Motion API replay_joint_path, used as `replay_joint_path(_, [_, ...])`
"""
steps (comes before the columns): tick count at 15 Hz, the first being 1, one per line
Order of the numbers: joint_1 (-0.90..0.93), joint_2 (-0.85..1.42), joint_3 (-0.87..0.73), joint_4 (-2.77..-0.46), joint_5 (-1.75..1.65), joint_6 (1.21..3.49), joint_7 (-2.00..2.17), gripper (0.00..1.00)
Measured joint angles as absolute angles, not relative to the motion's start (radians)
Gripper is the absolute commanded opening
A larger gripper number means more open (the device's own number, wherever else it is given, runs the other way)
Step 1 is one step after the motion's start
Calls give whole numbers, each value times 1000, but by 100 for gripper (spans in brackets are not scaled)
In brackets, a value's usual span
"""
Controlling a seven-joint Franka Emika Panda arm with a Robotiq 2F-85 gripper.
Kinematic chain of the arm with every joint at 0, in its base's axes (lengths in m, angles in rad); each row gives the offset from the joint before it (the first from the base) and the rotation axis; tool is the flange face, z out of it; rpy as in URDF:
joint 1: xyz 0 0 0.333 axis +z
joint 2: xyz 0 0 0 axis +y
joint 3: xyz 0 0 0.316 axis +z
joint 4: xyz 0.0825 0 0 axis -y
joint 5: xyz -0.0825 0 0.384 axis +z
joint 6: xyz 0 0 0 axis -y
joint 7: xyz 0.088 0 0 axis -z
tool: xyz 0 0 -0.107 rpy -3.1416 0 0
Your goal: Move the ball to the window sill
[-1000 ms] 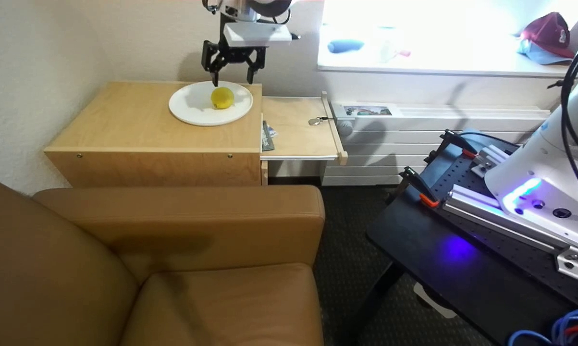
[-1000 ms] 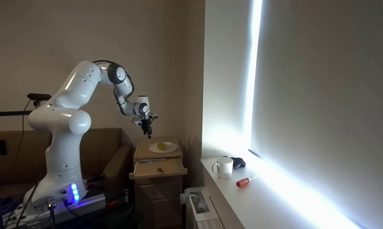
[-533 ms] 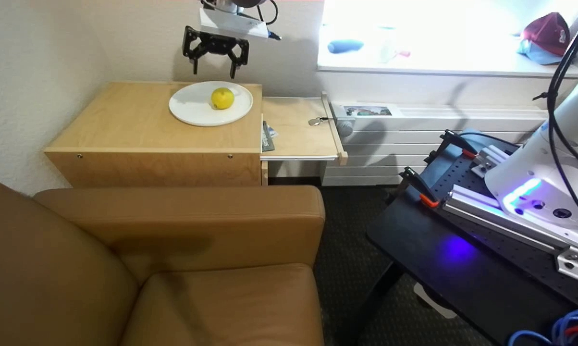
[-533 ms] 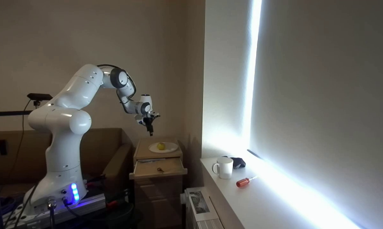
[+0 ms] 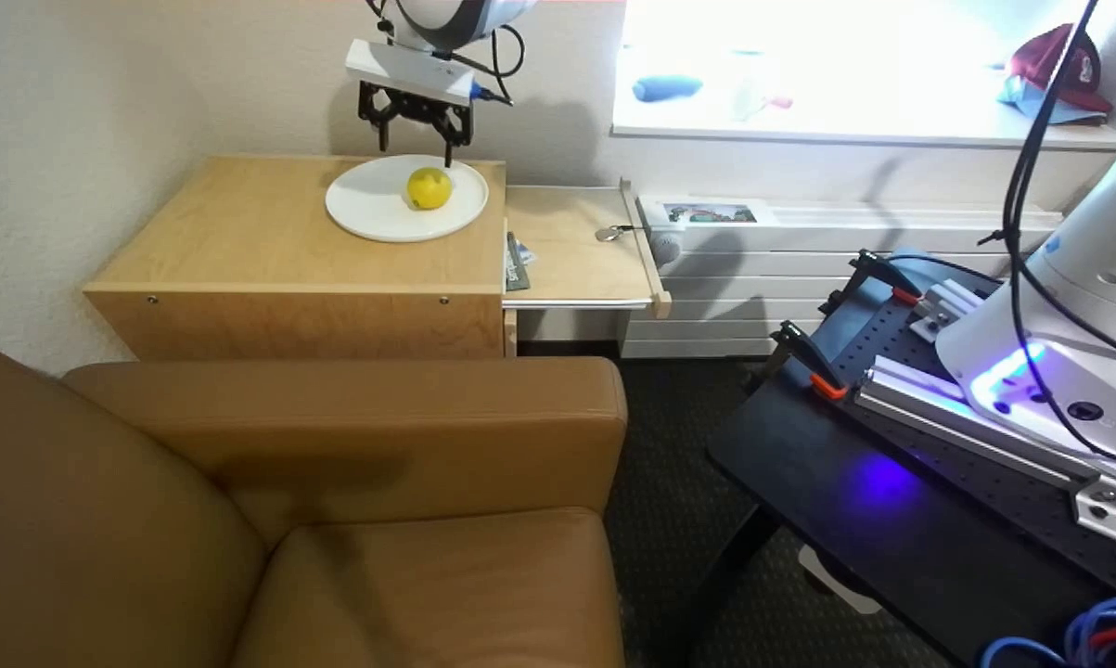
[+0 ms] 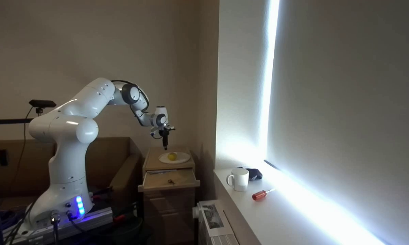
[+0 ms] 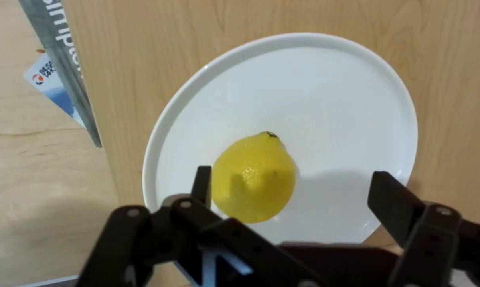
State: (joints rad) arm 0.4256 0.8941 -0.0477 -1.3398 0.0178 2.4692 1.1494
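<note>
Near the corner of the worktop point(image 5: 242, 227) where the edge along the wall point(image 5: 279, 83) meets the edge above the open drawer point(image 5: 571, 260), a white plate point(image 5: 367, 211) carries the ball point(image 5: 429, 188), which in the wrist view has the shape of a lemon, with a dark stem mark. It lies a little off the plate's middle, toward the drawer edge. The gripper point(image 5: 416, 157) hangs over the plate, its fingers pointing down and spread wide, nothing in its hold; in the wrist view the ball shows much closer to one finger than to the other. A grey printed packet point(image 7: 64, 59) lies in the drawer. Just past the edge opposite the wall stands a brown sofa point(image 5: 335, 408). Well apart from the drawer edge, the white window sill point(image 6: 258, 221) bears a white mug point(image 6: 240, 179) and a red-handled screwdriver point(image 6: 259, 195).
</note>
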Motion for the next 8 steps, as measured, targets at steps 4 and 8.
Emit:
replay_joint_path(4, [421, 1026, -82, -1150, 18, 2381, 1369, 100])
replay_joint_path(8, [417, 1080, -92, -1074, 17, 2350, 1427, 100])
